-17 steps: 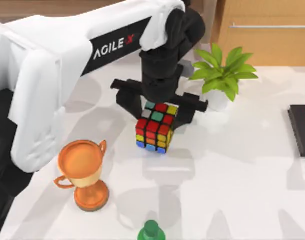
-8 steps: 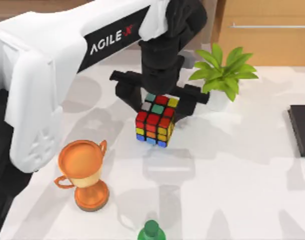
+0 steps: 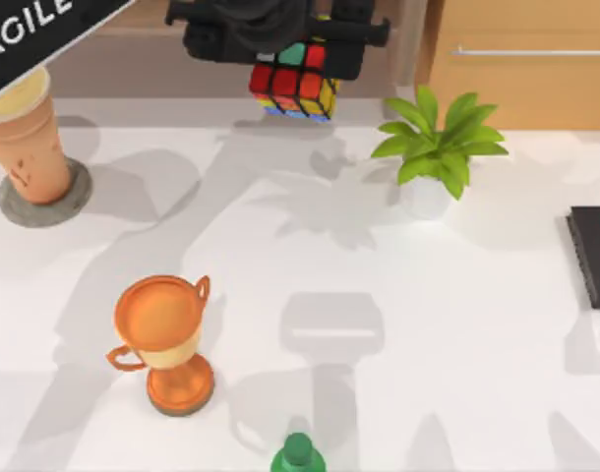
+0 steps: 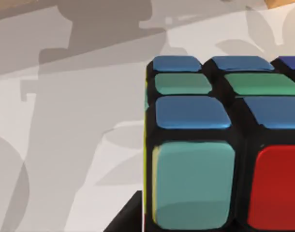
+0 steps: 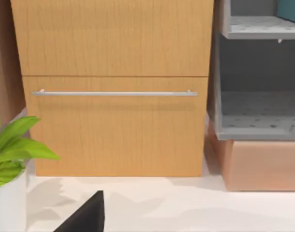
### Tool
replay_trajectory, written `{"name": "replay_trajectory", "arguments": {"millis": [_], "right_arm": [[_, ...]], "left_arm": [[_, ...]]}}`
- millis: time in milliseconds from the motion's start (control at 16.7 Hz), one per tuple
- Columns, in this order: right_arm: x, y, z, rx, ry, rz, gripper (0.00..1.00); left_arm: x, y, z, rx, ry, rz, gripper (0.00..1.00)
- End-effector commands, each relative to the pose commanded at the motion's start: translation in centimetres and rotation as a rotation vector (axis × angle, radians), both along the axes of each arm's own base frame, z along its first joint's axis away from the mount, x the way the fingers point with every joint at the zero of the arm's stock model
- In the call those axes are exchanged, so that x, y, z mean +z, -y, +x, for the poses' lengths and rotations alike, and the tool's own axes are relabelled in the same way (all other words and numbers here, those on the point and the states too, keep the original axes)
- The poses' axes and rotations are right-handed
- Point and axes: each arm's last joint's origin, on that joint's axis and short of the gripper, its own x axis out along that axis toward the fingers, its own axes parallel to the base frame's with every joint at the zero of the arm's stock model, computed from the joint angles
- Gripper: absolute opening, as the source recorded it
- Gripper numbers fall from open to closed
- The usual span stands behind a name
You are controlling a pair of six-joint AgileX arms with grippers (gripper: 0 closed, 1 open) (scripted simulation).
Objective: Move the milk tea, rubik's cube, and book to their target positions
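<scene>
My left gripper [image 3: 285, 41] is shut on the rubik's cube [image 3: 297, 87] and holds it high over the table's back edge. The left wrist view looks onto the cube's [image 4: 220, 145] blue, teal and red stickers, far above the white table. The milk tea [image 3: 25, 138], a tall orange-tan cup, stands on a grey coaster [image 3: 69, 202] at the back left. A teal-blue corner of something [image 5: 290, 9] lies on the upper grey shelf. My right gripper [image 5: 84, 216] is parked facing the wooden cabinet.
An orange trophy [image 3: 167, 339] stands front left, a green bottle top [image 3: 298, 454] at the front edge, and a potted plant [image 3: 436, 152] at the back right. A flat black book [image 3: 593, 254] lies at the right edge. Behind the table stand a cabinet with a drawer handle [image 5: 113, 93] and grey shelves [image 5: 258, 108].
The left arm has lifted the cube from the table's middle up and toward the back. It no longer covers the left side, so the milk tea now shows.
</scene>
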Motion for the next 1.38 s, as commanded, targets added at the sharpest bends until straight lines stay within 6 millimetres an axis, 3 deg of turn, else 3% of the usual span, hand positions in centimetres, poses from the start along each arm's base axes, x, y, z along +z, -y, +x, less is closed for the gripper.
{"name": "replay_trajectory", "arguments": {"millis": [240, 420, 660, 840, 1200, 1380], "right_arm": [[0.0, 0.0, 0.0, 0.0, 0.0, 0.0, 1.0], [0.0, 0.0, 0.0, 0.0, 0.0, 0.0, 1.0], [0.0, 0.0, 0.0, 0.0, 0.0, 0.0, 1.0], [0.0, 0.0, 0.0, 0.0, 0.0, 0.0, 1.0], [0.0, 0.0, 0.0, 0.0, 0.0, 0.0, 1.0], [0.0, 0.0, 0.0, 0.0, 0.0, 0.0, 1.0]], "left_arm": [[8.2, -6.0, -1.6, 0.082, 0.426, -0.169, 0.0], [11.4, -11.1, -2.8, 0.164, 0.703, -0.218, 0.0], [11.4, -17.0, -3.2, 0.266, 0.936, -0.172, 0.0], [10.0, -19.6, -3.0, 0.303, 0.999, -0.117, 0.0], [9.4, -20.2, -2.7, 0.309, 1.004, -0.097, 0.0], [10.0, -20.2, -2.3, 0.309, 1.02, -0.102, 0.0]]}}
